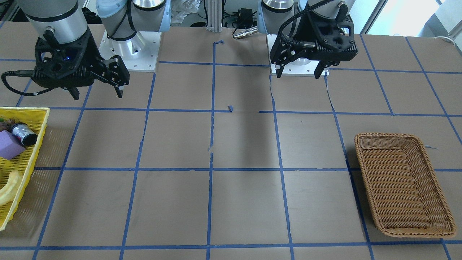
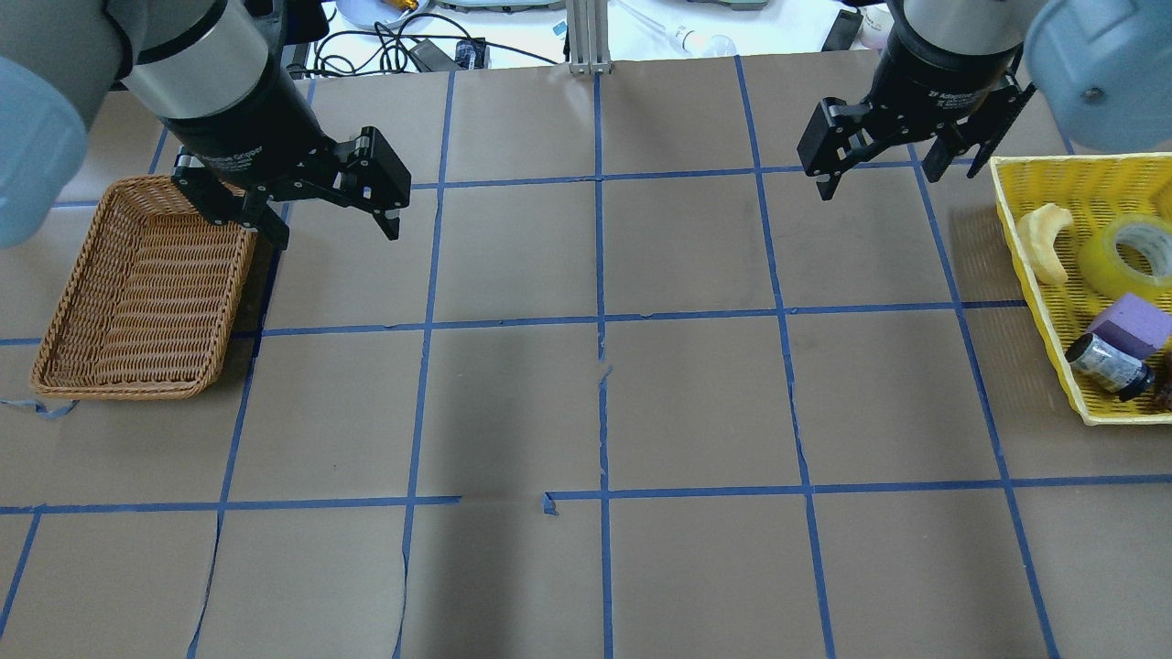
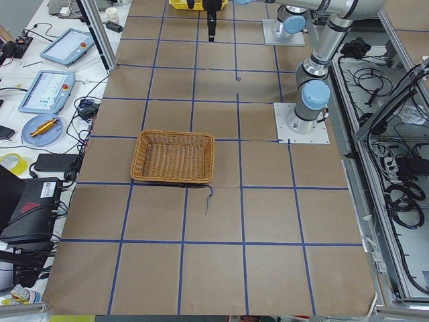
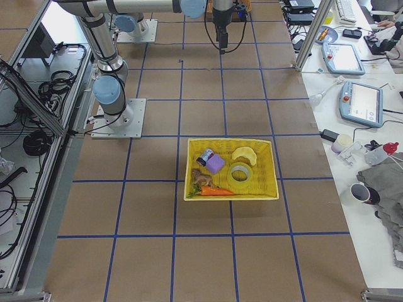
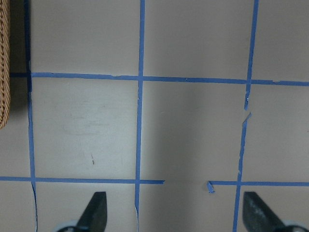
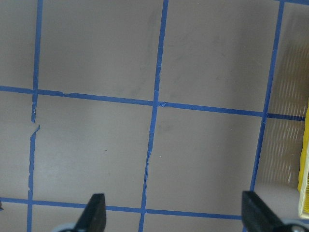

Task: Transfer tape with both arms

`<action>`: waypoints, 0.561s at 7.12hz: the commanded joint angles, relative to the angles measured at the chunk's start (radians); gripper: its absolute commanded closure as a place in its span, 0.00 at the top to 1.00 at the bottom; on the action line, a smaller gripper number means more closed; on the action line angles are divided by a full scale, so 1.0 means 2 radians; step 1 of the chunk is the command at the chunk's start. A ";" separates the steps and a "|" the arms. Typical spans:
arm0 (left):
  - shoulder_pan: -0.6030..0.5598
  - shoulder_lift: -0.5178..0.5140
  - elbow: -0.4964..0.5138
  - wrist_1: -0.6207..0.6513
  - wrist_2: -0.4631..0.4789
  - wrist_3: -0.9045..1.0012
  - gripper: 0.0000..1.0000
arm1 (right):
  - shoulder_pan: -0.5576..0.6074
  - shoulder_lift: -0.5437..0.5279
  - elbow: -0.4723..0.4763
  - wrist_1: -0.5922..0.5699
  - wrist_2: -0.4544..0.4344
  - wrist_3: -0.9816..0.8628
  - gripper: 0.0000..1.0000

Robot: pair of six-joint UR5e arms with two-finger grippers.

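Note:
The tape (image 2: 1134, 254), a translucent yellow roll, lies flat in the yellow basket (image 2: 1044, 302) at the table's right end; it also shows in the exterior right view (image 4: 240, 172). My right gripper (image 2: 882, 181) hangs open and empty above the table, left of the basket; its fingertips (image 6: 94, 212) show over bare paper. My left gripper (image 2: 335, 235) is open and empty, hovering just right of the empty wicker basket (image 2: 137, 284). In the front-facing view the left gripper (image 1: 299, 75) is at the top right and the right gripper (image 1: 97, 95) at the top left.
The yellow basket also holds a purple block (image 2: 1131, 322), a dark cylinder with a silver band (image 2: 1108, 364), a pale banana-shaped piece (image 2: 1048, 240) and a carrot (image 4: 214, 192). Brown paper with blue tape grid lines covers the table between the baskets.

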 commanded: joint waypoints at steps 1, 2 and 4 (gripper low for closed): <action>0.002 0.000 -0.001 0.001 0.000 0.000 1.00 | 0.000 0.001 0.000 0.001 0.002 0.000 1.00; 0.002 0.000 -0.001 0.001 0.000 0.000 1.00 | 0.000 0.000 0.000 0.003 -0.003 0.000 1.00; 0.002 0.001 -0.001 0.001 0.000 0.001 1.00 | -0.001 0.000 -0.001 0.004 0.001 0.000 1.00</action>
